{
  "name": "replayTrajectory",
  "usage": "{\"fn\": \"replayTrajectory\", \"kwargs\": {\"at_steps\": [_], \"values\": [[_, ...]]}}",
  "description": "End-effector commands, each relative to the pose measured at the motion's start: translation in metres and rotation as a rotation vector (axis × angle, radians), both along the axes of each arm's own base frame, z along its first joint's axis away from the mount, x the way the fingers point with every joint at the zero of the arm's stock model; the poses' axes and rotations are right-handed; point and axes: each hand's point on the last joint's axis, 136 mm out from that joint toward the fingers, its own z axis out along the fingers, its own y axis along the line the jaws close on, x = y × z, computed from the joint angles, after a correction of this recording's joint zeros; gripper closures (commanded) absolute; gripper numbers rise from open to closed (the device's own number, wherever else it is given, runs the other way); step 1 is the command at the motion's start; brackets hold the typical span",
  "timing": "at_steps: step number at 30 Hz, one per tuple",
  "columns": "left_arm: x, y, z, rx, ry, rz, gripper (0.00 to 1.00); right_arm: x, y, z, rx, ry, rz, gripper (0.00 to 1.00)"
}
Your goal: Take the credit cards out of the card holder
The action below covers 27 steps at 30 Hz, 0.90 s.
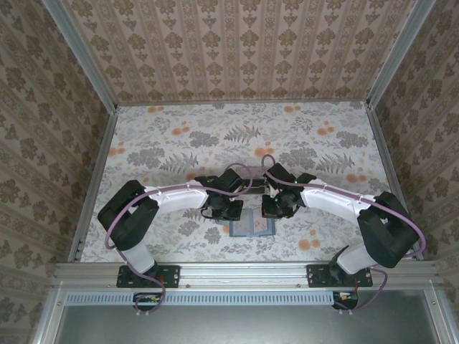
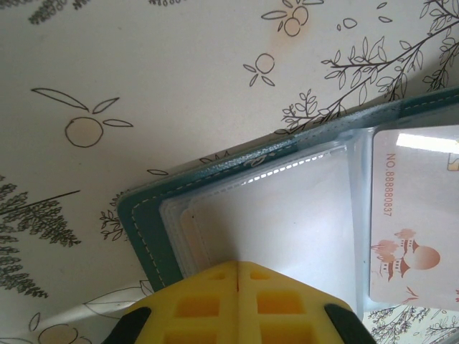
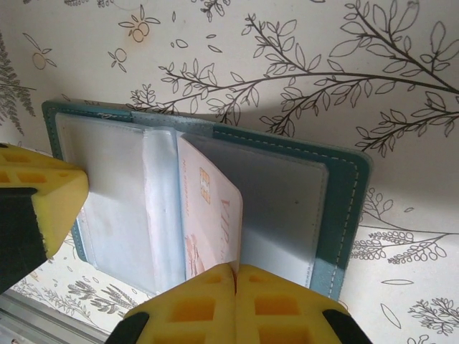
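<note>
Near the table (image 1: 179, 143) front, the card holder (image 1: 251, 226) lies open. Left gripper (image 2: 237, 272), closed, presses it; right gripper (image 3: 235, 272) seemingly pinches the pale card (image 3: 211, 208).

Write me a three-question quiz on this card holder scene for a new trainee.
1. True or false: the card holder is folded shut.
2. What does the right gripper pinch? A the pale card; B a dark card; C nothing.
3. Which gripper clamps the holder's clear sleeve?
Key: 1 false; 2 A; 3 the left gripper.
</note>
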Motion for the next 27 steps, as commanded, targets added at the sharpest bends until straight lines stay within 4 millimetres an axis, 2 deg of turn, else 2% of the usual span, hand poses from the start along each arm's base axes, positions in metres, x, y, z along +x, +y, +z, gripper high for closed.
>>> {"fn": "replayTrajectory", "kwargs": {"at_steps": [1,7,12,15,19,27], "values": [[-0.011,0.018,-0.015,0.09,0.032,-0.019,0.99,0.001,-0.008,0.004,-0.036,-0.008,-0.01,0.96],[-0.011,0.017,-0.014,0.086,0.03,-0.018,0.99,-0.001,0.013,0.004,0.036,0.01,-0.001,0.95],[-0.01,0.017,-0.015,0.085,0.029,-0.016,0.98,-0.001,0.024,0.006,0.078,0.012,-0.002,0.89],[-0.01,0.016,-0.015,0.083,0.029,-0.018,0.98,-0.002,0.026,0.006,0.086,0.017,-0.004,0.84],[-0.01,0.016,-0.015,0.081,0.03,-0.017,0.99,-0.005,0.028,0.006,0.092,0.022,-0.004,0.83],[-0.007,0.014,-0.01,0.07,0.015,-0.007,0.98,-0.006,0.026,0.003,0.077,0.023,-0.003,0.89]]}}
